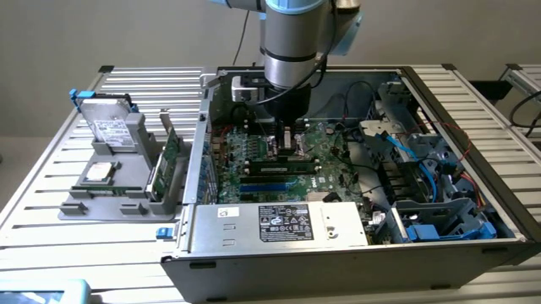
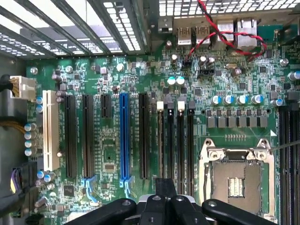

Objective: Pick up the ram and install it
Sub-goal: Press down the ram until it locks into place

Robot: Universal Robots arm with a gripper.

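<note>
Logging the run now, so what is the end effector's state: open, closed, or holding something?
End effector: over the motherboard inside the case; closed, holding nothing.

wall: plain grey-beige wall (image 1: 127,31) behind the scene
table: slatted metal table (image 1: 50,171) (pale, ribbed aluminium profiles)
light: soft and even, no hard shadows

The table (image 1: 473,111) is made of pale metal slats. An open computer case (image 1: 338,253) lies directly on it and covers the middle and the exterior view's right part. A grey holder tray (image 1: 106,199) stands near the table's edge at the exterior view's left, just beside the case.
</note>
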